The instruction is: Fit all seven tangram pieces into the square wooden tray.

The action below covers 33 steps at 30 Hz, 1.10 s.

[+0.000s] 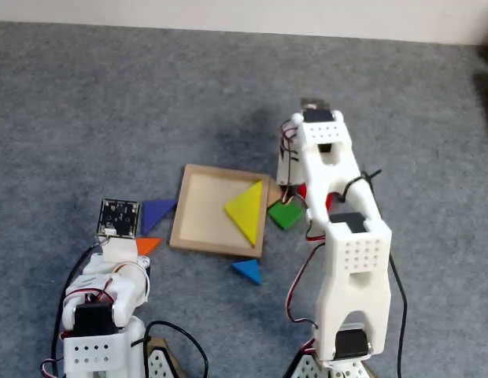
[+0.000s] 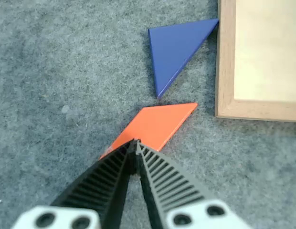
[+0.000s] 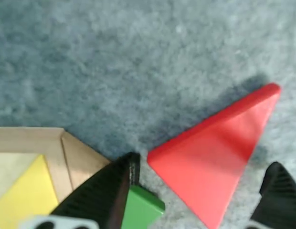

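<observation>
Desk (image 1: 110, 102) covered in rough grey carpet-like cloth. Tray (image 1: 179, 209) pale matt wood. Red triangle (image 3: 214, 156) smooth, slightly glossy. Left hand (image 2: 134, 145) black ribbed plastic, matt.

Most of the floor of the wooden tray (image 1: 198, 206) is bare next to the yellow triangle (image 1: 246, 209), and the tabletop (image 1: 149, 94) beyond the tray is wide open. On the left arm (image 1: 102, 291) side, the dark blue triangle (image 2: 174, 50) tips against the rim with the orange piece (image 2: 155, 125) just beside it, slim gap between. Other side's blocked: the right arm (image 1: 354, 252) hangs over the green piece (image 1: 286, 214) and red triangle (image 3: 219, 152) by the tray.
</observation>
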### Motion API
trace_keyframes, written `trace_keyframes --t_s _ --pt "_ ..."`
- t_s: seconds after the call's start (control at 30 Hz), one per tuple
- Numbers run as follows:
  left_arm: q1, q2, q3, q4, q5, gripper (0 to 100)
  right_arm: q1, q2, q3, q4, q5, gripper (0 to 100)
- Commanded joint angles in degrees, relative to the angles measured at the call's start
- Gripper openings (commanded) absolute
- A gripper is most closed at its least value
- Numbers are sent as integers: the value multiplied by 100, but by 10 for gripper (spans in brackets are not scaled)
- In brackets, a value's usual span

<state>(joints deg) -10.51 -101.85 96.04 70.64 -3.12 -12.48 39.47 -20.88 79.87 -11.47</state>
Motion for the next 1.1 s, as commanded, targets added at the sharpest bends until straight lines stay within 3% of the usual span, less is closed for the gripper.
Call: trace_keyframes --t_s 0.0,1.07 --pt "48 -251 110 9 -44 5 145 -40 -242 -303 -167 379" --pt "48 -251 110 9 -44 5 558 -13 -655 -453 -193 337"
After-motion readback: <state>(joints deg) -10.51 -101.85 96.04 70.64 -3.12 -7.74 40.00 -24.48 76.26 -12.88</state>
